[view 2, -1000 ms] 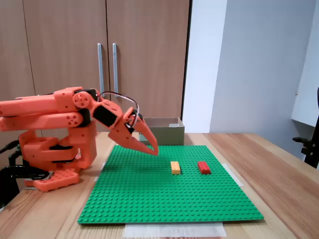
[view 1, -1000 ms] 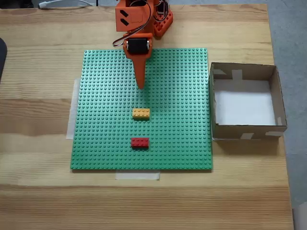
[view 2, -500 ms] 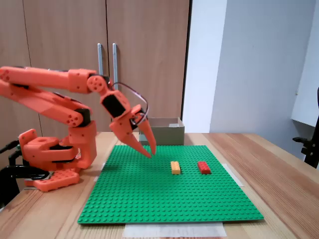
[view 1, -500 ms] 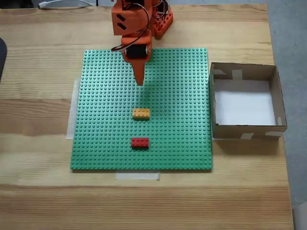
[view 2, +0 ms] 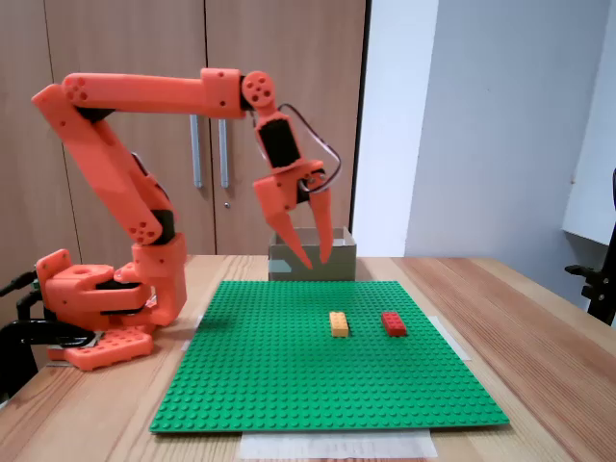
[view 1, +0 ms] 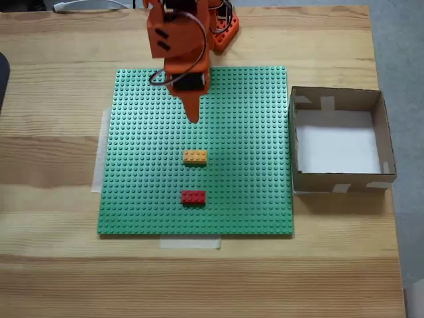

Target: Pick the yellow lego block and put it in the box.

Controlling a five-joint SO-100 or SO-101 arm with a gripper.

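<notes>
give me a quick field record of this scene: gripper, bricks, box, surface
gripper: gripper open, raised in the air above the baseplate, holding nothing
yellow lego block: yellow lego block on the green baseplate, apart from the gripper
red brick: red brick on the baseplate, beside the yellow one, not touching it
box: box on the wooden table beside the baseplate, nothing inside
task state: block not yet picked

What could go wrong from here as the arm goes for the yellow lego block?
1. The red brick sits close beside the yellow lego block and is the same size, so an overshooting descent might nudge or grab it.
2. The end effector hangs high with its jaws open; the block is small, so a slight misalignment may clip it instead of straddling it.
3. The box has raised walls; a low carry could catch one.
</notes>
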